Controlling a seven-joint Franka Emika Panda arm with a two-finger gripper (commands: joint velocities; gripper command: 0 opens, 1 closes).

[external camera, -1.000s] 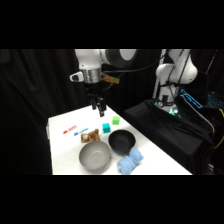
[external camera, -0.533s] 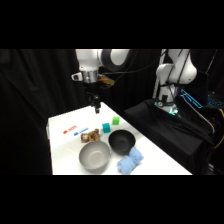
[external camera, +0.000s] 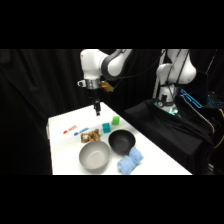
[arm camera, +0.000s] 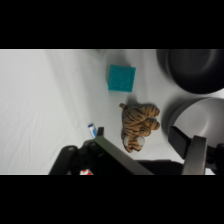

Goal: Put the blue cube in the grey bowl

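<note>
Gripper (arm camera: 145,150), two black fingers spread and empty, hovers above small teal-blue cube (arm camera: 122,78); approach step. Next: descend, grasp, carry to round light grey bowl (external camera: 94,155).

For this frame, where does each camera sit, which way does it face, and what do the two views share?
Side view: fixed beside the white table, looking across and down; shows the arm reaching over from its base at upper right, with the gripper above the table's far part.
Wrist view: on the arm's wrist, looking down past the gripper; only its black linkage and fingers show.
Shared: the blue cube, the tiger toy, the grey bowl and the black bowl.
</note>
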